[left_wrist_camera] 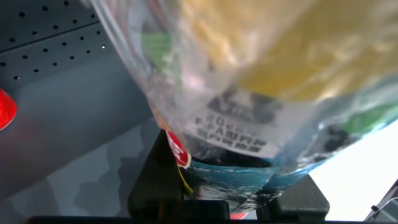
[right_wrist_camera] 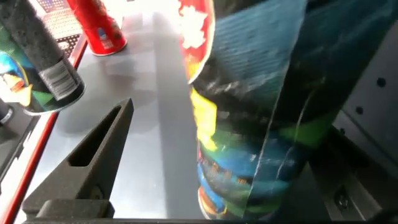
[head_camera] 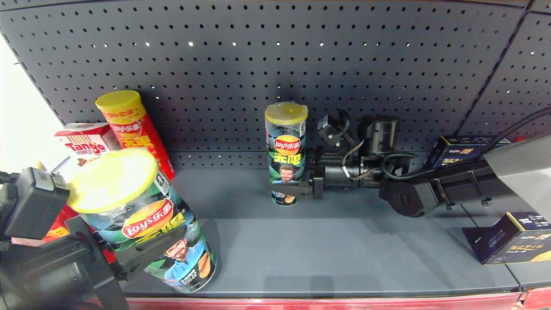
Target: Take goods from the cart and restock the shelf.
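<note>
A chip can (right_wrist_camera: 255,143) is shown standing on the shelf (right_wrist_camera: 149,124), clear of the right gripper's (right_wrist_camera: 236,112) finger (right_wrist_camera: 93,155). A second chip can (right_wrist_camera: 40,50) and a red can (right_wrist_camera: 99,25) are seen beyond.

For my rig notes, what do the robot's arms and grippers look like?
Both are matte black. The right arm has blocky joints, a grey upper cover, looping black cables and thin pale wires. The right gripper and left gripper have flat tapered fingers. The left arm carries a boxy module with a white label.

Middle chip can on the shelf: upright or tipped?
Upright: the can stands base-down on the shelf, yellow lid on top.
</note>
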Available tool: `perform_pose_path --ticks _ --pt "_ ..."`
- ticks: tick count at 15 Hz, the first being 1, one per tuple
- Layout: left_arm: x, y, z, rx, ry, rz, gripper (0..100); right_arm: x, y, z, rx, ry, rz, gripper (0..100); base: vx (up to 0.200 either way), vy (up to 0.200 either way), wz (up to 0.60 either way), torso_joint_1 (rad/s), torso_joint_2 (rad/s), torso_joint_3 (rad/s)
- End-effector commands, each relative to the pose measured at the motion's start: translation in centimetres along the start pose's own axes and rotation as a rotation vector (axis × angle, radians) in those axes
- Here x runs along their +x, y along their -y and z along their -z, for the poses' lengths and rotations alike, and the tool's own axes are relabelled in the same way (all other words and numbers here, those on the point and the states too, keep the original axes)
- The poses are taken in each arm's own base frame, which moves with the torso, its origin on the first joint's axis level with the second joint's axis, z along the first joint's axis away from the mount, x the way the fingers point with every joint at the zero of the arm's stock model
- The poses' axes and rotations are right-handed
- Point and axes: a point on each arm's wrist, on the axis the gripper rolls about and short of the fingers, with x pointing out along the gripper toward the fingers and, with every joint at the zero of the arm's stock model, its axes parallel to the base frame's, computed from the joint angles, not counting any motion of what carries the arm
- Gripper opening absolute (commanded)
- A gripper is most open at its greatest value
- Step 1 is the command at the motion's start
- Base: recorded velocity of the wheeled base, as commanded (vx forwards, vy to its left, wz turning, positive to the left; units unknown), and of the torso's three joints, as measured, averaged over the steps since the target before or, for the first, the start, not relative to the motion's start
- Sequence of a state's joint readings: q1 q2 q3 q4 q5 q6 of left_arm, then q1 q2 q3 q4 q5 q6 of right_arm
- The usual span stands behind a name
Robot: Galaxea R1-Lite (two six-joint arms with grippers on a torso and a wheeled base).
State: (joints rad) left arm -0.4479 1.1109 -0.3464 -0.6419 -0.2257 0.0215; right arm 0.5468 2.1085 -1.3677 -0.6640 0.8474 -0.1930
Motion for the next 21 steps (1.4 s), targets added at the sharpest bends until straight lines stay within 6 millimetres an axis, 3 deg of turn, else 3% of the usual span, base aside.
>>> perform_pose_path --ticks 1,2,3,8,11,14,16,21 --pt "0.0 0.0 0.1 -0.001 -0.003 -0.002 0 0.7 0.4 0.7 0.004 -0.004 -0.004 100 0.0 0.0 0.0 0.0 0.0 0.0" --pt "0.0 0.0 0.1 -0.001 -0.003 0.0 0 0.8 0.5 1.1 0.004 -0.007 -0.003 100 0.0 0.0 0.0 0.0 0.0 0.0" --pt "0.0 0.0 0.1 -0.001 -0.006 0.0 0 1.0 0.6 1.5 0.006 -0.01 -0.005 0 0.0 0.0 0.0 0.0 0.0 0.0" --pt "0.0 0.0 0.1 -0.001 -0.005 0.0 0 0.9 0.2 1.4 0.008 -0.011 -0.001 0 0.0 0.0 0.0 0.0 0.0 0.0" --pt "0.0 0.0 0.2 -0.002 -0.008 -0.002 0 -0.3 -0.8 -1.0 -0.016 0.008 0.044 0 0.0 0.0 0.0 0.0 0.0 0.0" --pt "0.0 0.0 0.2 -0.001 -0.005 0.001 0 -2.2 -2.6 -2.6 -0.018 0.01 0.046 0 0.0 0.0 0.0 0.0 0.0 0.0" --pt "0.0 0.0 0.2 -0.001 -0.005 0.003 0 -4.1 -5.1 -2.9 -0.011 0.001 0.039 0 0.0 0.0 0.0 0.0 0.0 0.0" --pt "0.0 0.0 0.1 -0.001 -0.006 0.005 0 -5.6 -10.2 -1.7 -0.041 0.026 0.033 0 0.0 0.0 0.0 0.0 0.0 0.0"
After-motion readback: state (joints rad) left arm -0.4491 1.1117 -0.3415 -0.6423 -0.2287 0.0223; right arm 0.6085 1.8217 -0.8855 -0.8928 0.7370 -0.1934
